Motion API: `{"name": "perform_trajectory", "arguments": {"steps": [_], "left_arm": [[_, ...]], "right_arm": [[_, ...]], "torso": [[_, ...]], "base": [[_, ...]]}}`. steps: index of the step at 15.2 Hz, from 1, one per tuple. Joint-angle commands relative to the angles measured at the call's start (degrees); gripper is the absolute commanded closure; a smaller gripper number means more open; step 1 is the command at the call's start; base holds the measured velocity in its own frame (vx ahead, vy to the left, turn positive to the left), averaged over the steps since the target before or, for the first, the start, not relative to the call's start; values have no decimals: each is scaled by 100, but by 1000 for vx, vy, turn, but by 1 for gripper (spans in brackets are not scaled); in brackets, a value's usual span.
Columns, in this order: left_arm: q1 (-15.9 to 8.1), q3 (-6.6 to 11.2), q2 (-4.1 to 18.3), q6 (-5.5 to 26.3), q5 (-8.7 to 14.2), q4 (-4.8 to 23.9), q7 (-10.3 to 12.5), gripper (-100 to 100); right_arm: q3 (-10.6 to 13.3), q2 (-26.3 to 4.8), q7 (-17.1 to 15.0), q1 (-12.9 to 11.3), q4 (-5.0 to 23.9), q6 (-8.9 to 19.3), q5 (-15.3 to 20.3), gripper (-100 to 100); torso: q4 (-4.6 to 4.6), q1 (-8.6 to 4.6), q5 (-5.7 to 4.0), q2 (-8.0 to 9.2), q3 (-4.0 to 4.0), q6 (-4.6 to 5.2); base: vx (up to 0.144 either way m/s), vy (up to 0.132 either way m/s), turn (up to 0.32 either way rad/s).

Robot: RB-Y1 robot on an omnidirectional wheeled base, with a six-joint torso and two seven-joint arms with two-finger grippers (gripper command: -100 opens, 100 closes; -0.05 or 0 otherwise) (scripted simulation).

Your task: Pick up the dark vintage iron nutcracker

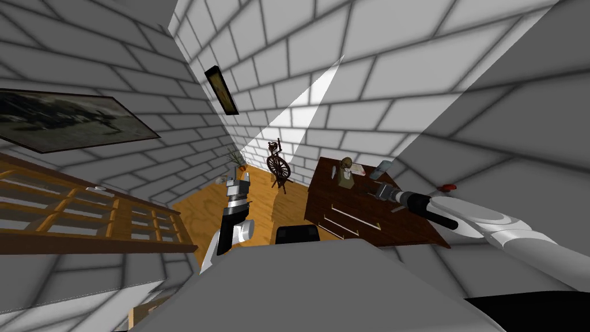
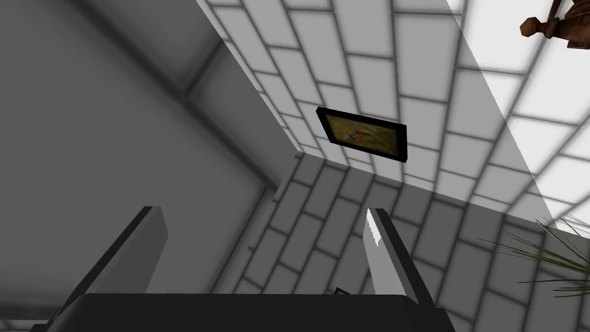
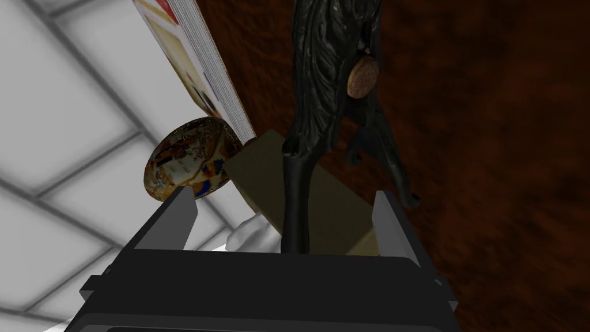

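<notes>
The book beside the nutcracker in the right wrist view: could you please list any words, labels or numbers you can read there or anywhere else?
No text can be read anywhere.
Book: red and cream print on the cover, seen nearly edge-on, no letters legible.
Round patterned ornament: painted decoration, no writing.
Nutcracker: a brown disc on it, no marks legible.
Framed picture: an image, no caption.

Black nutcracker (image 3: 324, 69), reddish-brown desk (image 3: 495, 150)

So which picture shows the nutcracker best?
The right wrist view: the dark nutcracker is close up, inside the open right gripper. The head view shows it tiny on the brown desk. The left gripper points elsewhere.
</notes>
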Motion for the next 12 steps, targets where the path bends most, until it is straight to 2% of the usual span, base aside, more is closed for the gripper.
{"name": "perform_trajectory", "arguments": {"steps": [1, 2, 3, 4, 9, 10, 12], "left_arm": [[0, 0, 0, 0, 0, 0, 0, 0], [1, 1, 0, 0, 0, 0, 0, 0], [2, 1, 0, 0, 0, 0, 0, 0], [0, 0, 0, 0, 0, 0, 0, 0], [-1, 1, 1, 0, 0, 0, 0, 0], [-1, 1, 1, 0, 0, 0, 0, 0], [-1, 0, 0, 0, 0, 1, 0, 0]], "right_arm": [[-41, -31, 17, 35, -38, -56, -7, 100], [-70, -83, 12, 65, -94, -102, -14, 100], [-39, -32, 17, 24, -31, -53, -6, 100], [-21, 33, -147, -33, -6, -202, -159, -100], [20, 169, -435, -140, 70, -407, -420, -100], [18, 140, -333, -136, 68, -357, -343, -100], [62, 151, -394, -188, 271, -249, -335, -100]], "torso": [[0, 0, 0, 0, 0, 0], [1, 2, 1, 4, 3, 10], [2, 8, 2, 6, 4, 12], [2, 7, 2, 2, 2, 1], [4, -69, -19, 19, 10, -2], [4, -79, -22, 21, 11, 0], [0, -47, -18, 3, 1, -6]], "base": [[1, -10, -192], [7, 11, -299], [2, 18, -124], [-43, -48, 84], [-75, -134, 114], [-52, -92, 51], [-4, 18, 266]]}}
